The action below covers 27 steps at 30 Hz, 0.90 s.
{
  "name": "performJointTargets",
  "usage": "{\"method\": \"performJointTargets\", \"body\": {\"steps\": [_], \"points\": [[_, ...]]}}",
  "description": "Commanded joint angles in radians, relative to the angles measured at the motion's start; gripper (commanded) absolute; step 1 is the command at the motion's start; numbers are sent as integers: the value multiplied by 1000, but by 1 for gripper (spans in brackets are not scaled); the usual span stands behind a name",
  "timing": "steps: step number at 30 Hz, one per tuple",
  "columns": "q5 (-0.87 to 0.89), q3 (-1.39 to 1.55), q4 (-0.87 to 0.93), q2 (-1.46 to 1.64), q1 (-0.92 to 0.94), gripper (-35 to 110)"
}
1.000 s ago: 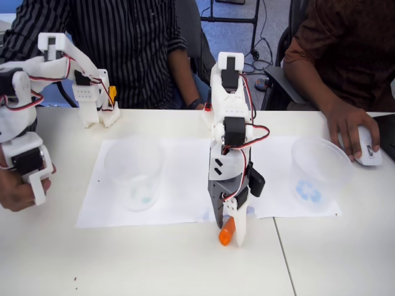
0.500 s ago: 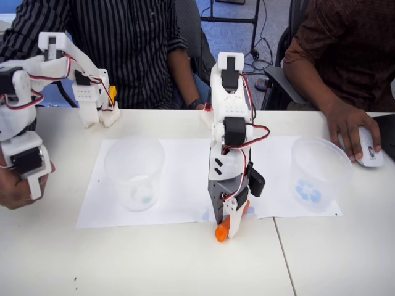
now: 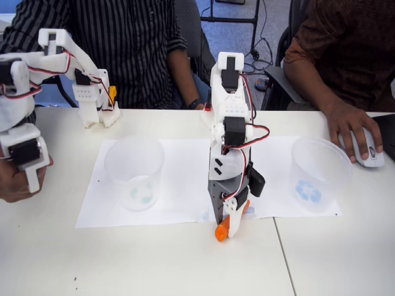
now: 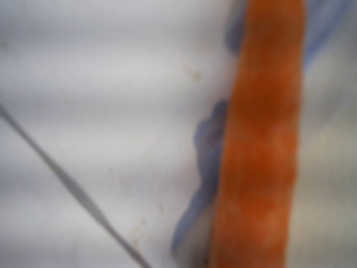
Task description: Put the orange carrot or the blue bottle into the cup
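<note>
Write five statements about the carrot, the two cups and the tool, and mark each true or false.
1. The tool is closed on the orange carrot. True.
2. The carrot already lies inside the cup with the teal blotch. False: it is at the tool, low over the table, outside both cups.
3. In the fixed view, the teal-blotch cup stands left of the arm. True.
4. The cup with the blue mark lies tipped on its side. False: it stands upright.
5. Both cups stand on white paper. True.
</note>
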Motion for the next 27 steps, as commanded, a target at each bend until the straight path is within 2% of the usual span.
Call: {"method": "performJointTargets", "body": {"steps": [1, 23, 27], "points": [[-3, -12, 23, 149, 15, 9], [35, -11, 144, 469, 32, 9], [61, -25, 225, 546, 32, 9]]}}
